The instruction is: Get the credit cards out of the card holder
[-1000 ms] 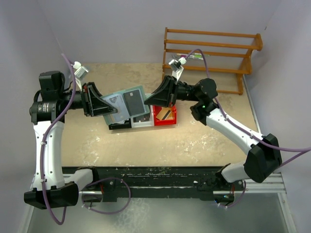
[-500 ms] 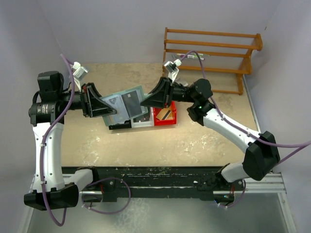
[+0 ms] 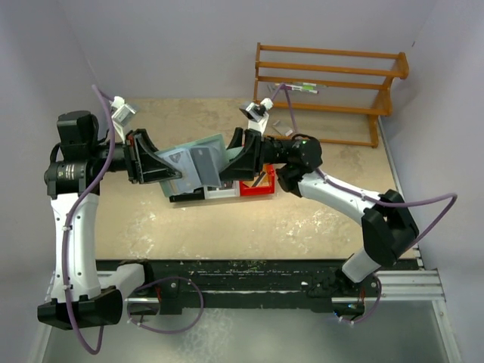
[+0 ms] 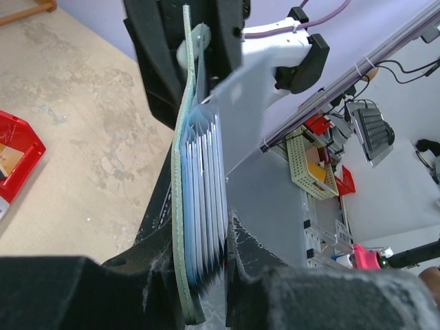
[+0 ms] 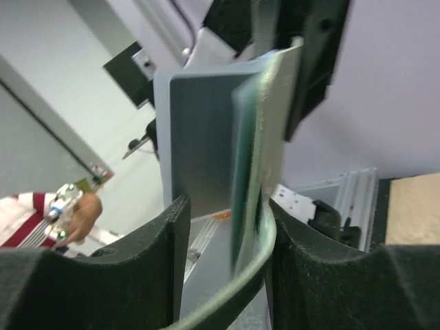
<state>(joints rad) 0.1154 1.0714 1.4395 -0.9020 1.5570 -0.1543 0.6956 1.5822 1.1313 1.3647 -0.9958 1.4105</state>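
Note:
The grey-green card holder [image 3: 184,156] hangs in the air above the bins, and my left gripper [image 3: 166,168] is shut on its left end. In the left wrist view the card holder [image 4: 180,206] is edge-on between my left gripper's [image 4: 205,256] fingers, with several light blue credit cards [image 4: 205,199] fanned inside. One grey-blue card [image 3: 206,163] sticks out to the right. My right gripper [image 3: 227,163] is open, its fingers on either side of that card [image 5: 199,144] and the holder's green flap [image 5: 271,130]. The flap touches one finger; a gap remains at the other.
Below the holder stand a black bin [image 3: 187,196], a white bin [image 3: 222,191] and a red bin [image 3: 262,184] holding a card-like item. A wooden rack [image 3: 333,83] stands at the back right against the wall. The red bin [image 4: 17,144] also shows in the left wrist view.
My right gripper moved left to the holder's free end and opened, so its fingers now flank the card and flap. The left arm kept still with the holder.

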